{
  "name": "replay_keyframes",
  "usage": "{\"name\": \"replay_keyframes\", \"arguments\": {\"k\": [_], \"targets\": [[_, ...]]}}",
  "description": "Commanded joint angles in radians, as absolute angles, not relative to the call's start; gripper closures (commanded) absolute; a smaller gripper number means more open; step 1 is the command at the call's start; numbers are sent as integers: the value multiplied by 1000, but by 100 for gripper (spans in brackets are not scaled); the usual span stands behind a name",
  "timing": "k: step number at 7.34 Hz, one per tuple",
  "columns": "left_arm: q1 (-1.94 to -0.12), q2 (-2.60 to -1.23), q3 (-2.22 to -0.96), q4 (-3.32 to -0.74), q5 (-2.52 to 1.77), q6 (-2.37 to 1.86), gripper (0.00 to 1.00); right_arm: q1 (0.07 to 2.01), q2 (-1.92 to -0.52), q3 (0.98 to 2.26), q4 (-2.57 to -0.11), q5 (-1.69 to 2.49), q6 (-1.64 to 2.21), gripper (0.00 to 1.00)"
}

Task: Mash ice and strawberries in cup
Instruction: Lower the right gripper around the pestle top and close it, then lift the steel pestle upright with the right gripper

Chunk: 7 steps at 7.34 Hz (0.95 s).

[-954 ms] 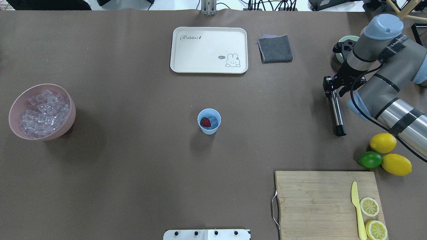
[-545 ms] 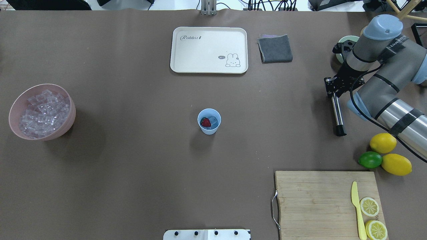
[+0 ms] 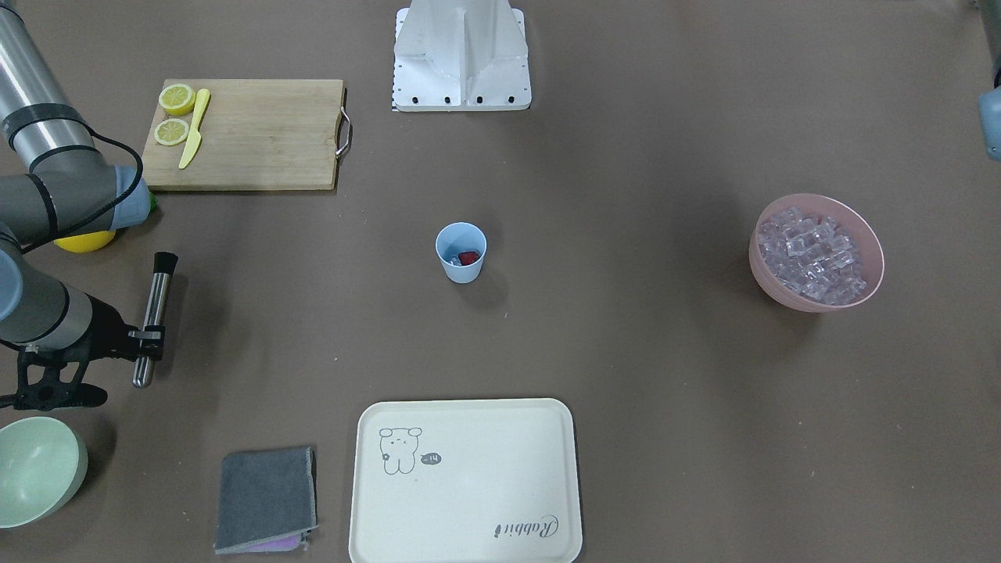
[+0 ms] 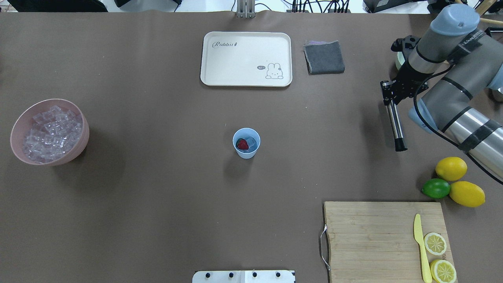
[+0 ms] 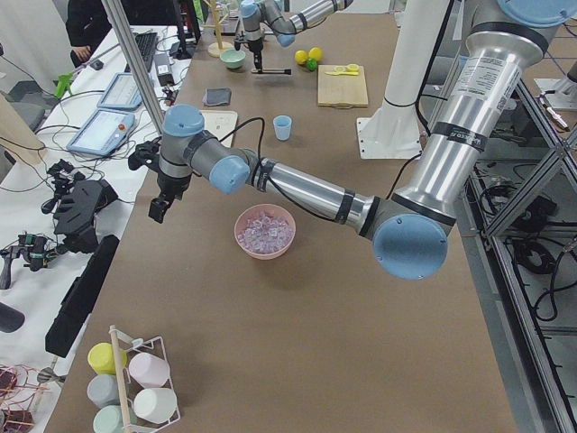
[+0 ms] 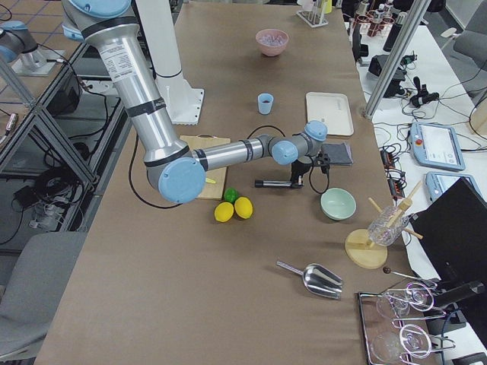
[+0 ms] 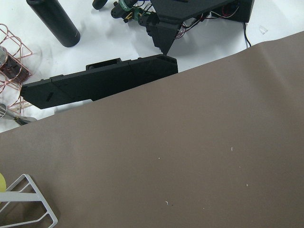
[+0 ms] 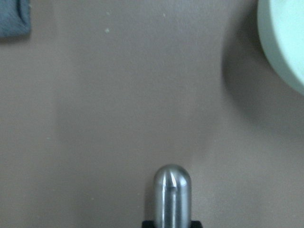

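Right gripper clamps steel muddler near 1 end; we judge cup light, tippy, best held by its wall; ice slick.

Glossy metal muddler, matt plastic cup, wooden board

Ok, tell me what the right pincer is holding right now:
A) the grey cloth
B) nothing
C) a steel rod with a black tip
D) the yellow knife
C: the right pincer is clamped on the steel rod near its plain end, with the black tip pointing away from it.
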<state>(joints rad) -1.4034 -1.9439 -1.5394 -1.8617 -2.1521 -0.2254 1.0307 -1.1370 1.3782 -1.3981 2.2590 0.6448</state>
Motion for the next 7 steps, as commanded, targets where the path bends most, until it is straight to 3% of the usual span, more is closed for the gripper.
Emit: {"name": "replay_keyframes", "arguments": {"k": [1, 4, 7], "targets": [[-1404, -1944, -1531, -1859, -2154, -227, 2, 1101, -1126, 1542, -1518, 2289, 652, 100], [-1404, -1953, -1517, -1859, -2164, -238, 2, 1129, -1094, 1794, -1578, 2283, 660, 100], [-1411, -1945, -1519, -1859, -2164, -241, 2, 1102, -1098, 1951, -1548, 2247, 632, 100]]}}
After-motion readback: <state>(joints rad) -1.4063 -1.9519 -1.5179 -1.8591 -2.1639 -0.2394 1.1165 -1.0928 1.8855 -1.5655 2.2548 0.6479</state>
